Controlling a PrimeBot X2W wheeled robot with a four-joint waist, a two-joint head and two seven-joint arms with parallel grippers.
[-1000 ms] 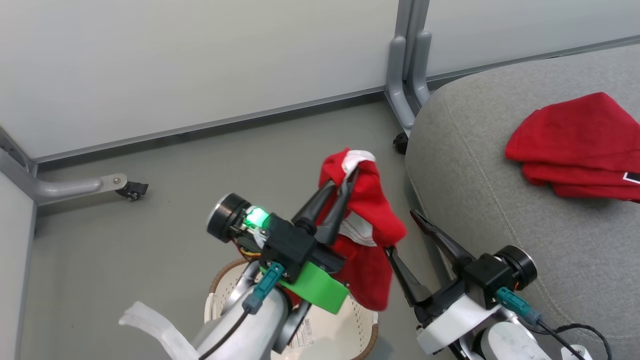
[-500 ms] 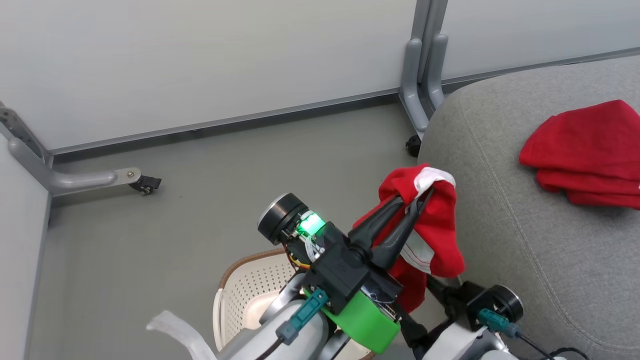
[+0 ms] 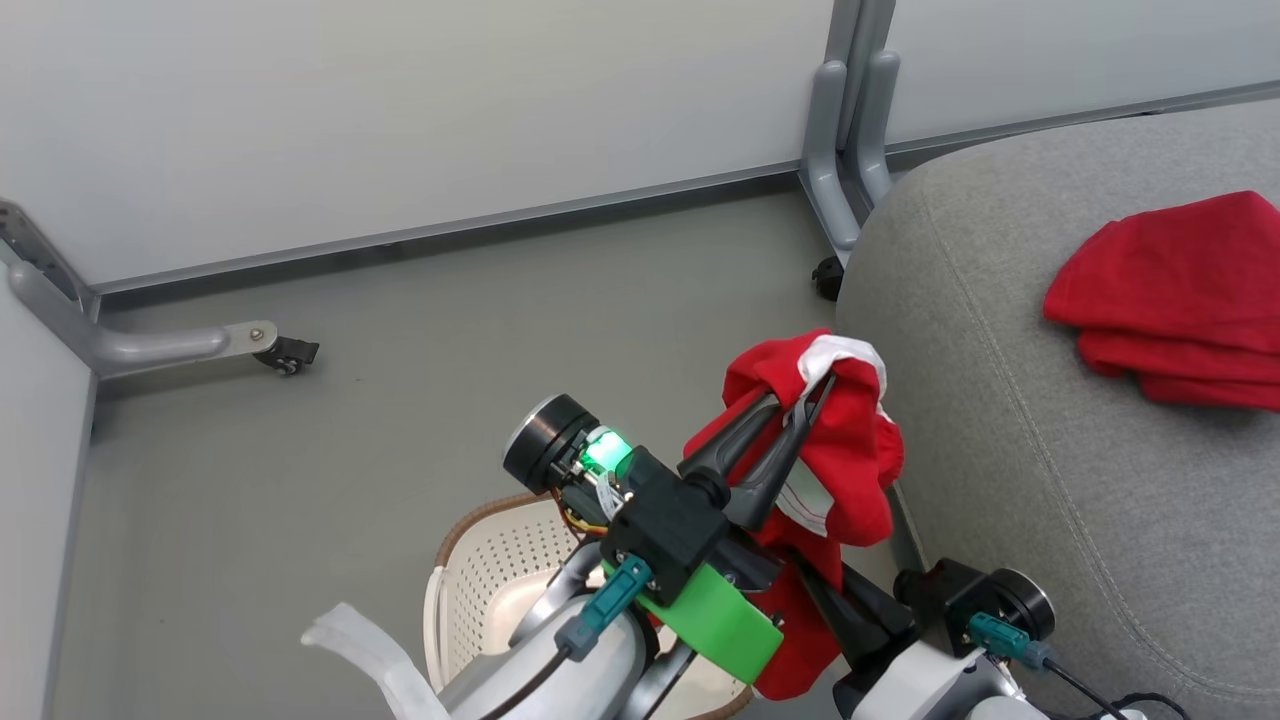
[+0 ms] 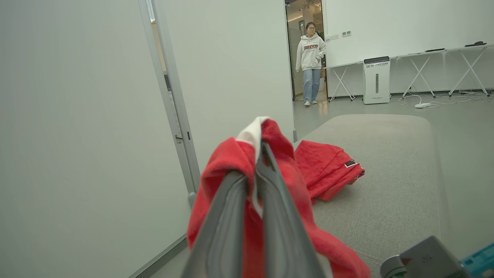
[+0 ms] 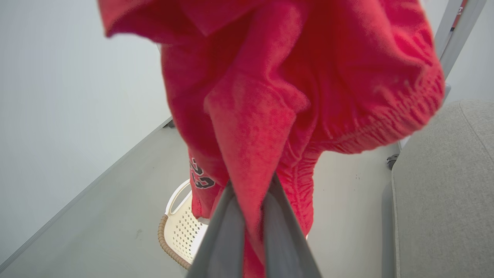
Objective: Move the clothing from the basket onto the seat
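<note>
Left pincer (image 3: 818,384) pinches red sports garment (image 3: 850,460) at its white trim, right pincer (image 5: 251,184) its lower fold, hanging between basket (image 3: 490,570) and seat (image 3: 1050,480). Lift hem clear of seat edge, then carry across.

Left arm: pale grey forearm (image 3: 560,685), bright green bracket (image 3: 712,622), black wrist block (image 3: 665,525) glowing green — teal cable plug (image 3: 618,592), dark tapered fingers (image 3: 732,445).

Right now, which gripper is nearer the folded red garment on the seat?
Left. The left gripper pinches the other garment beside the seat, facing the folded red garment; the right gripper clamps lower cloth, back by the basket.
</note>
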